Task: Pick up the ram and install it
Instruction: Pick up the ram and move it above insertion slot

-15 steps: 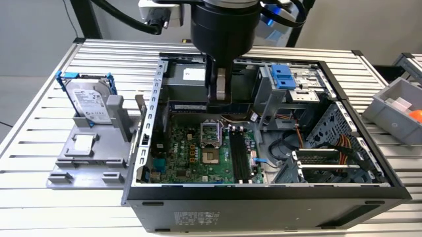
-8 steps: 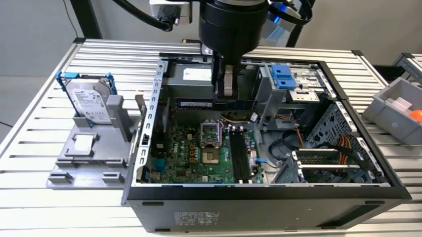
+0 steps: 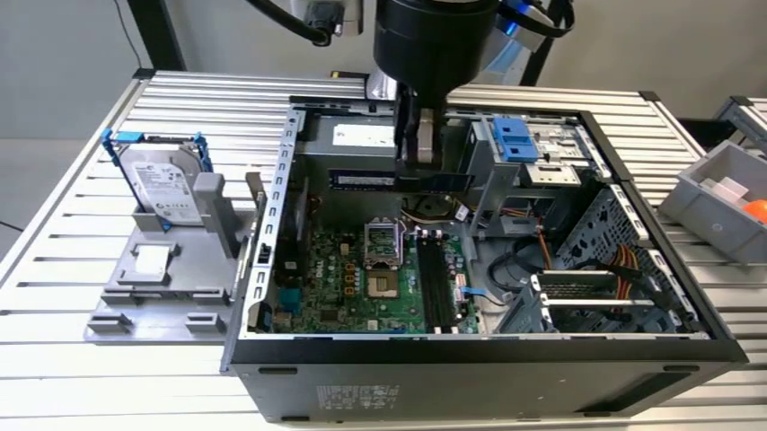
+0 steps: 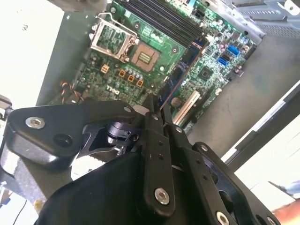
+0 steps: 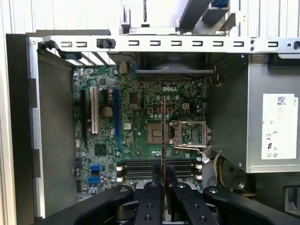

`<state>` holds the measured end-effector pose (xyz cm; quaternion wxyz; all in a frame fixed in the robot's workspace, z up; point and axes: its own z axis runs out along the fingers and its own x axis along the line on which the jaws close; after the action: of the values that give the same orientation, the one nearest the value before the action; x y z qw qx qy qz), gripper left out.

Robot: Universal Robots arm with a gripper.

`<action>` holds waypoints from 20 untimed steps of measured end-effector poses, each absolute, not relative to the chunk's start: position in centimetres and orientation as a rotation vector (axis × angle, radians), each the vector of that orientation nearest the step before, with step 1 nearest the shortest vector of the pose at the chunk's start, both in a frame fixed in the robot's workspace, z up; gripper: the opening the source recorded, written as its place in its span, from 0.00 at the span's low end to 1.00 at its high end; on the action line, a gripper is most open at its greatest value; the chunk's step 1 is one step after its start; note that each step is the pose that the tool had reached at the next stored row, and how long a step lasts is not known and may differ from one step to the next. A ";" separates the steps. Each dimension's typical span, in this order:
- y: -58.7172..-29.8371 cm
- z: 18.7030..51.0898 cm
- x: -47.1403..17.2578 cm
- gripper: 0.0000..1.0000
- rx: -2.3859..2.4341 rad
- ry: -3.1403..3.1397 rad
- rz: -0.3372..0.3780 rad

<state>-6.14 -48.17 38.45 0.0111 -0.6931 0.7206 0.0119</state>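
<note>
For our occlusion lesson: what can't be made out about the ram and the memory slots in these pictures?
First wrist view: the ram stands edge-on; its chips are hidden.
Second wrist view: the gripper covers the ram's held end.
First wrist view: the gripper also cuts off part of the memory slots.

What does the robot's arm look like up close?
The arm is a fat, round black tube with black cables hanging beside it. Its gripper is black too, built from jointed bars with shiny silver screws, ending in thin jaws.
</note>
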 end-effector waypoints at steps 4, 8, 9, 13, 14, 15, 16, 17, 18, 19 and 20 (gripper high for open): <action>-47.7 38.4 -5.8 0.00 -2.155 2.255 0.037; -47.2 38.4 -5.5 0.00 -2.147 2.262 0.037; -47.1 38.4 -5.4 0.00 -2.146 2.263 0.037; -46.5 38.5 -5.0 0.00 -2.141 2.268 0.037; -46.4 38.4 -4.8 0.00 -2.141 2.268 0.037; -46.3 38.4 -4.6 0.00 -2.140 2.268 0.037; -46.2 38.4 -4.4 0.00 -2.140 2.269 0.037; -46.0 38.4 -4.2 0.00 -2.140 2.269 0.037; -45.9 38.4 -4.0 0.00 -2.140 2.269 0.037; -45.8 38.5 -3.8 0.00 -2.140 2.269 0.037; -45.6 38.4 -3.6 0.00 -2.140 2.269 0.037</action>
<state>-3.57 -45.64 38.45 0.0113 -0.6860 0.7274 0.0118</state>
